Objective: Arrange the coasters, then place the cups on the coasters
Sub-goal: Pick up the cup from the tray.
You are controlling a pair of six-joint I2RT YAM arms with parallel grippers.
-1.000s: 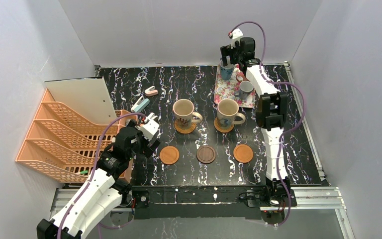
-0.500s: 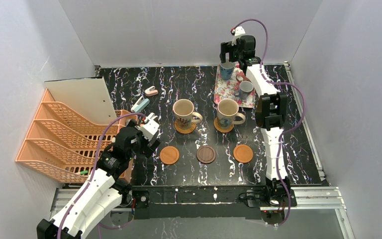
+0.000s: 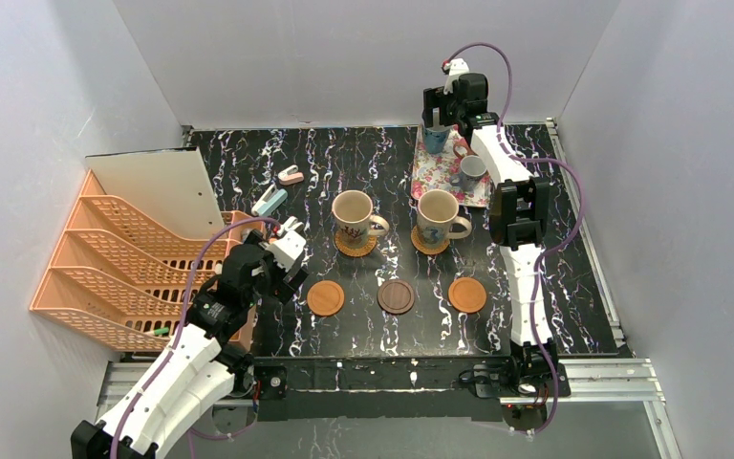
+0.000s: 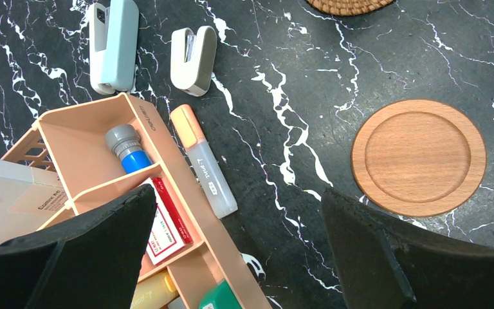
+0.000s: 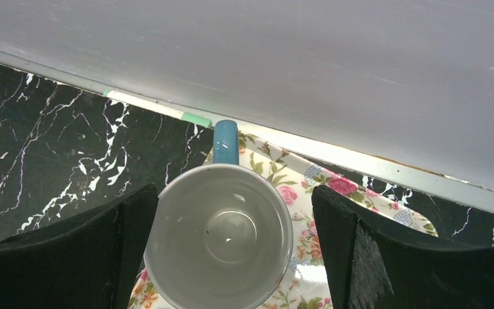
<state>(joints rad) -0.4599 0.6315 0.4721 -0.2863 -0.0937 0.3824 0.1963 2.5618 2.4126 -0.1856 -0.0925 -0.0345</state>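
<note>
Woven rattan coasters [image 3: 356,245] already carry the two beige mugs [image 3: 354,216], side by side at mid-table, so that part reads as done. In front of them three more coasters lie in a row, well apart from one another and bare: an orange-brown one [image 3: 325,297], a dark brown one [image 3: 396,296] and a second orange-brown disc [image 3: 466,295]. The arranging looks only partly done; what is left, as I judge it, is to set three small cups on those three discs. None is off the floral tray [image 3: 435,177] at the far right yet. The blue-handled cup [image 5: 219,235] stands upright at the tray's far corner, a grey cup [image 3: 472,172] stands nearer, and a third, if present, is hidden by the arm. Over the blue-handled cup hangs the right gripper [image 5: 231,257], jaws spread wide, one finger to each side of the rim and no grip taken. Near the left end of the row the left gripper [image 4: 238,257] hovers low, jaws apart and empty. Two cups of five look placed, with the pick of the next one at hand.
</note>
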